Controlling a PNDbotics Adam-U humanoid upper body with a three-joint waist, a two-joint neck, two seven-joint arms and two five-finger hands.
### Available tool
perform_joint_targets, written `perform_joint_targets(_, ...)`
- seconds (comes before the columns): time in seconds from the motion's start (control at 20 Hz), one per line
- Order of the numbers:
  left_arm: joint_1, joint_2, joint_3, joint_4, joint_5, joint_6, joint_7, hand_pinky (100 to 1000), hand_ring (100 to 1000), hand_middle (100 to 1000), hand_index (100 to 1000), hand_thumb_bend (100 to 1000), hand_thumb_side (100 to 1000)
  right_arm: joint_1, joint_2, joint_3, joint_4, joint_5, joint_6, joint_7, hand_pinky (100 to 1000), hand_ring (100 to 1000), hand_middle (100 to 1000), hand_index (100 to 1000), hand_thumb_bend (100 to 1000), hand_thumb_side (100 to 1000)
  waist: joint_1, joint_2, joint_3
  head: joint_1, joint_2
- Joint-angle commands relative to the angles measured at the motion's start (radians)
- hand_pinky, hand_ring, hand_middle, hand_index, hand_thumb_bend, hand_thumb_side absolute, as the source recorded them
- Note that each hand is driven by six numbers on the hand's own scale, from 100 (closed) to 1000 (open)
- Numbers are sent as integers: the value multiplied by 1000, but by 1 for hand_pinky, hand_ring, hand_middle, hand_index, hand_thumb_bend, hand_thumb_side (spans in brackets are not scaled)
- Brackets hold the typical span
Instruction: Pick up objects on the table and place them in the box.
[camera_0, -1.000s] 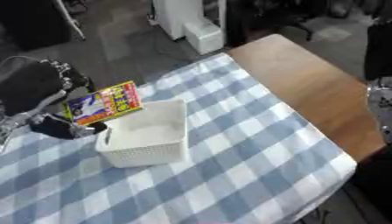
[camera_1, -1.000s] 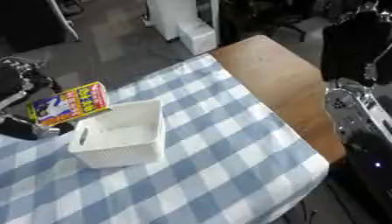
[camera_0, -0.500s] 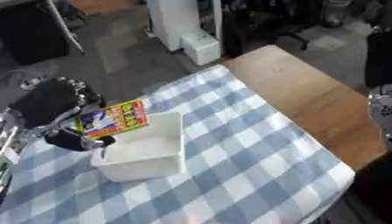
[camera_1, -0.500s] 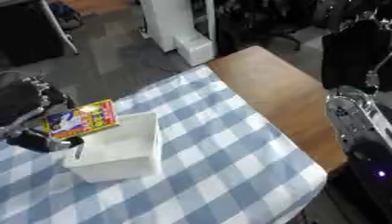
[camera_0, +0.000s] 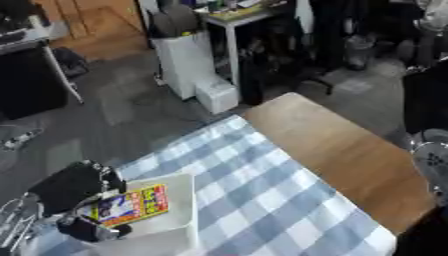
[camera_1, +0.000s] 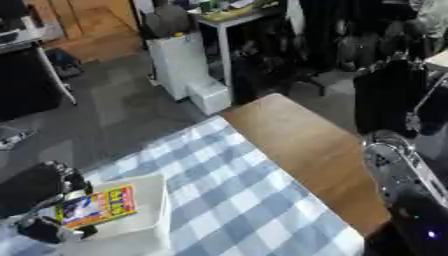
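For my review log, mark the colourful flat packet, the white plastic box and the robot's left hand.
colourful flat packet (camera_0: 131, 206), left eye view, middle of its printed face.
white plastic box (camera_0: 185, 200), left eye view, bare right wall.
left hand (camera_0: 70, 187), left eye view, back of hand.

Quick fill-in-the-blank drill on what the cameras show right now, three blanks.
The left robot hand holds a colourful ____ packet.
The packet hangs over the white ____.
The box sits on a blue-and-white ____ cloth.
Missing words: flat; box; checked.
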Motion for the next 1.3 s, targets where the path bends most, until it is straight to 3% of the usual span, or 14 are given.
perform_joint_targets(0.05, -19, 10, 22, 14, -50, 59, -76, 1000, 896, 864, 695, 594, 883, -15, -31, -13, -13, -1, 5, -1, 425, 358, 395, 596, 100, 1000, -9, -6, 5, 1, -27)
perform_joint_targets(0.1, -17, 15, 25, -22, -42, 82, -93, 1000, 892, 862, 647, 583, 889, -11, -29, -14, -13, 2, 5, 0, 425, 357, 395, 596, 100, 1000, -10, -5, 8, -3, -34)
perform_joint_targets(0.25, 4, 26, 37, -163, 60, 163, -92, 964, 820, 847, 657, 598, 819, 0, -25, -15, -13, 12, -2, 2, 425, 358, 395, 595, 100, 1000, -16, -5, 16, -23, -62)
perform_joint_targets(0.45, 59, 63, 41, -365, 354, 284, -56, 809, 715, 807, 668, 576, 775, 16, -22, -14, -13, 21, -19, 9, 425, 357, 395, 593, 100, 1000, -24, -8, 28, -56, -117)
perform_joint_targets(0.55, 128, 89, 35, -499, 531, 334, -69, 768, 679, 791, 664, 588, 756, 30, -19, -14, -13, 29, -28, 15, 425, 356, 394, 592, 100, 1000, -29, -9, 39, -92, -157)
perform_joint_targets(0.6, 172, 97, 36, -575, 603, 350, -77, 677, 595, 735, 648, 615, 691, 40, -16, -14, -13, 36, -32, 21, 426, 355, 394, 592, 100, 1000, -32, -10, 48, -121, -181)
perform_joint_targets(0.65, 216, 105, 39, -652, 663, 362, -80, 694, 607, 742, 650, 615, 699, 50, -13, -14, -13, 45, -39, 27, 426, 356, 394, 592, 100, 1000, -35, -10, 55, -143, -198)
perform_joint_targets(0.7, 272, 104, 44, -727, 712, 368, -74, 520, 513, 680, 627, 607, 661, 64, -9, -13, -13, 55, -47, 35, 425, 352, 394, 596, 100, 1000, -41, -9, 66, -174, -225)
perform_joint_targets(0.85, 416, 72, 53, -897, 808, 379, -61, 466, 470, 639, 614, 608, 647, 109, 5, -9, -13, 86, -88, 64, 425, 351, 394, 595, 100, 1000, -60, -6, 102, -248, -291)
perform_joint_targets(0.95, 452, 32, 50, -963, 842, 386, -72, 435, 437, 613, 606, 600, 649, 144, 19, 5, -13, 114, -134, 110, 423, 350, 394, 594, 100, 1000, -76, 3, 134, -292, -338)
perform_joint_targets(1.1, 447, -15, 39, -1020, 883, 396, -109, 397, 401, 594, 613, 577, 658, 202, 50, 49, -13, 162, -211, 214, 395, 337, 377, 573, 100, 1000, -95, 12, 183, -272, -374)
perform_joint_targets(1.15, 440, -31, 35, -1032, 903, 402, -118, 394, 399, 594, 615, 593, 714, 216, 63, 64, -13, 157, -247, 247, 390, 339, 374, 568, 100, 1000, -98, 15, 198, -263, -385)
perform_joint_targets(1.2, 433, -43, 31, -1043, 922, 406, -127, 394, 399, 594, 615, 585, 659, 224, 73, 70, -13, 143, -266, 284, 387, 344, 375, 565, 100, 1000, -101, 16, 210, -254, -394)
perform_joint_targets(1.3, 425, -57, 25, -1061, 951, 409, -143, 395, 399, 593, 616, 590, 659, 236, 80, 68, -13, 103, -279, 364, 398, 351, 384, 574, 100, 1000, -105, 17, 222, -240, -398)
